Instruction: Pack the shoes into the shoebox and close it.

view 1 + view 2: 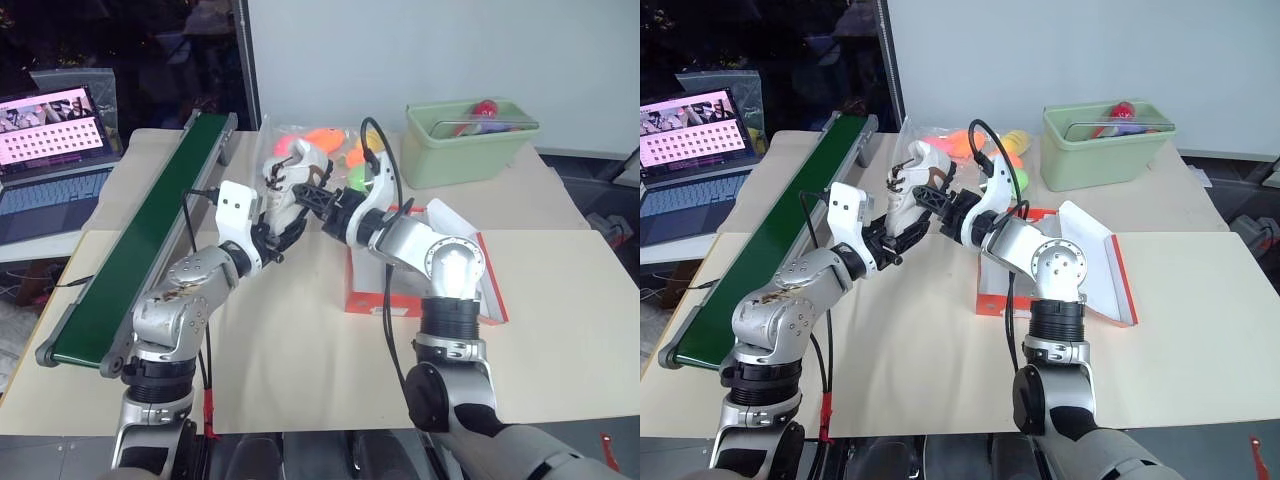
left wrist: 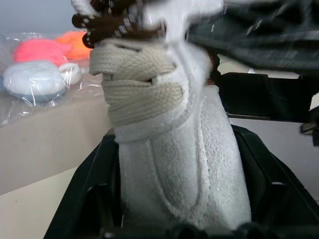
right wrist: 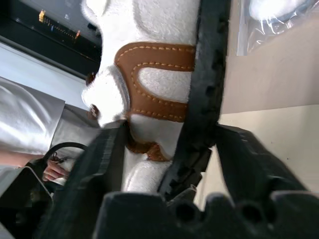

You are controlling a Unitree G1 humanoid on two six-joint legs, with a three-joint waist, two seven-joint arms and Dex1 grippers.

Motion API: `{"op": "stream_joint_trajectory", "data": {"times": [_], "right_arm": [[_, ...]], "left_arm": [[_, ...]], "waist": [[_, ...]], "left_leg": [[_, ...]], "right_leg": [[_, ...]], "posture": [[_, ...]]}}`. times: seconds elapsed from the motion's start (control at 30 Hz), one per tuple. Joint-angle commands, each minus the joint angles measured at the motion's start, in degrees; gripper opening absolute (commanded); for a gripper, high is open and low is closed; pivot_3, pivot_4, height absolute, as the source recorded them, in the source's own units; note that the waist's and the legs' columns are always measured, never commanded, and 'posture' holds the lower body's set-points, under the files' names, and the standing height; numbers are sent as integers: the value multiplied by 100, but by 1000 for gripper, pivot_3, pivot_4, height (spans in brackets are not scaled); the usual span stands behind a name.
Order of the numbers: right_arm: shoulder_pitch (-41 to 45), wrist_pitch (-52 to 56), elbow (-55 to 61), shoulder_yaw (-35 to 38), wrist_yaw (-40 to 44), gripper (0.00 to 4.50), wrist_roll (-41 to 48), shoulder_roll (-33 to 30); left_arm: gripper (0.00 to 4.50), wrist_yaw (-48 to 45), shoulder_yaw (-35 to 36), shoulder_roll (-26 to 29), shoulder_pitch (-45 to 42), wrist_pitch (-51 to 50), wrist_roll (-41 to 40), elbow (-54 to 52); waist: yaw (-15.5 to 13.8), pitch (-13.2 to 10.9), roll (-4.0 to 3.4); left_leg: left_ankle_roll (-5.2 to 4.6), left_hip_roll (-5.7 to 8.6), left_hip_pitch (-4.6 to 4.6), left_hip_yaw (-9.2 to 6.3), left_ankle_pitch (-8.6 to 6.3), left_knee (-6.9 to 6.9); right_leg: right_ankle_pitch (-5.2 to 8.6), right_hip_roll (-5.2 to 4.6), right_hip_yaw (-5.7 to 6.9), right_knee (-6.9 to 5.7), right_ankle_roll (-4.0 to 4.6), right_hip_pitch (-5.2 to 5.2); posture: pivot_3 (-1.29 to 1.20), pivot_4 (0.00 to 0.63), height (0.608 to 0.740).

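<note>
A handover of one shoe is in hand, above the cream worktop [image 1: 300, 340]. The left pincer [image 1: 283, 222] is clamped on the white sneaker [image 1: 912, 190], its black fingers [image 2: 94, 189] hugging both sides of the fleecy upper. The right pincer [image 1: 940, 200] comes in from the opposite side, its jaws straddling the brown-trimmed part of the same sneaker; in the right wrist view the shoe sits between its fingers [image 3: 204, 89], but whether they already press on it I cannot tell.

The orange-red shoebox [image 1: 375, 295] lies open on the worktop below and behind the right pincer, largely under that forearm, its white lid [image 1: 1095, 260] leaning outward. As I judge it, the next move calls for the right pincer to close firmly before the left lets go, then a swing back and down over the box.

Beyond both pincers lie bagged bright soft toys [image 1: 320, 140]; further off to the right pincer's side stands a pale green bin [image 1: 468, 140]. A green conveyor belt [image 1: 150, 230] runs along the left pincer's outer side, with a laptop [image 1: 50, 160] past it against a dark background.
</note>
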State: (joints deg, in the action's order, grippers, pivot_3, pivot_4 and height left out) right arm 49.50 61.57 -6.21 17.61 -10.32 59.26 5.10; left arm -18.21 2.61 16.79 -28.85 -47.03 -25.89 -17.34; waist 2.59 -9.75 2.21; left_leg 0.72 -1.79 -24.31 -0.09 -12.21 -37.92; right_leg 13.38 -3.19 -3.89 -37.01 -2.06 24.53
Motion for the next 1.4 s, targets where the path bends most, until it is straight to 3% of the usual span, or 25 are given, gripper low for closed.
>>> {"op": "stream_joint_trajectory", "data": {"times": [0.03,0.2,0.4,0.57,0.7,0.87,0.97,1.07,1.23,1.4], "right_arm": [[38,-142,151,-74,217,1487,195,285],[47,-107,195,-93,275,541,262,307],[51,-169,260,-51,211,499,290,336],[91,-435,277,-6,118,494,83,248],[325,-1241,118,-9,213,494,-907,-549],[651,-1407,-193,-29,578,494,-1504,-1602],[918,-1024,-531,-248,1150,494,-1849,-2613],[1187,-52,-748,-1141,2106,494,-2176,-3726],[1692,1766,-1645,-1140,2618,494,-1991,-4129],[1713,2478,-2066,-1691,3124,494,-2286,-4275]], "left_arm": [[2532,-204,-115,-88,-182,43,-248,-449],[2532,-261,-143,-74,-162,-13,-290,-478],[2532,-480,-490,158,2,75,-144,-637],[4270,-591,-715,312,34,204,32,-724],[4410,-779,-752,477,244,588,189,-752],[4410,-922,-804,588,430,712,325,-756],[4410,-978,-866,526,530,765,293,-784],[4410,-1279,-1091,707,585,926,406,-840],[4410,-2095,-1190,1204,732,1659,485,-837],[4410,-2417,-1178,1328,705,1990,532,-692]], "waist": [[4,0,0],[5,0,0],[4,-1,-1],[2,-1,-1],[11,-2,-3],[-87,-7,-8],[-33,-12,-16],[-23,-23,-33],[91,-23,-33],[41,-24,-35]], "left_leg": [[0,0,0,0,0,0],[0,0,1,0,0,0],[0,0,1,0,0,1],[0,0,1,0,0,1],[0,0,2,2,0,1],[1,10,-9,3,1,1],[0,5,-7,4,0,4],[0,6,-3,9,0,5],[-1,-4,13,15,0,9],[-2,0,9,14,0,8]], "right_leg": [[0,0,0,0,0,0],[0,0,0,1,0,0],[0,1,0,1,0,0],[0,0,0,1,0,0],[1,1,0,22,-1,1],[2,-11,4,25,-4,1],[3,-5,2,26,-4,2],[3,-5,-4,30,-3,2],[7,9,-17,25,4,-2],[7,6,-16,32,5,-4]], "posture": [[0,150,729],[0,150,729],[0,150,729],[0,150,729],[0,150,729],[0,150,729],[0,150,729],[0,150,729],[0,150,729],[0,150,729]]}}
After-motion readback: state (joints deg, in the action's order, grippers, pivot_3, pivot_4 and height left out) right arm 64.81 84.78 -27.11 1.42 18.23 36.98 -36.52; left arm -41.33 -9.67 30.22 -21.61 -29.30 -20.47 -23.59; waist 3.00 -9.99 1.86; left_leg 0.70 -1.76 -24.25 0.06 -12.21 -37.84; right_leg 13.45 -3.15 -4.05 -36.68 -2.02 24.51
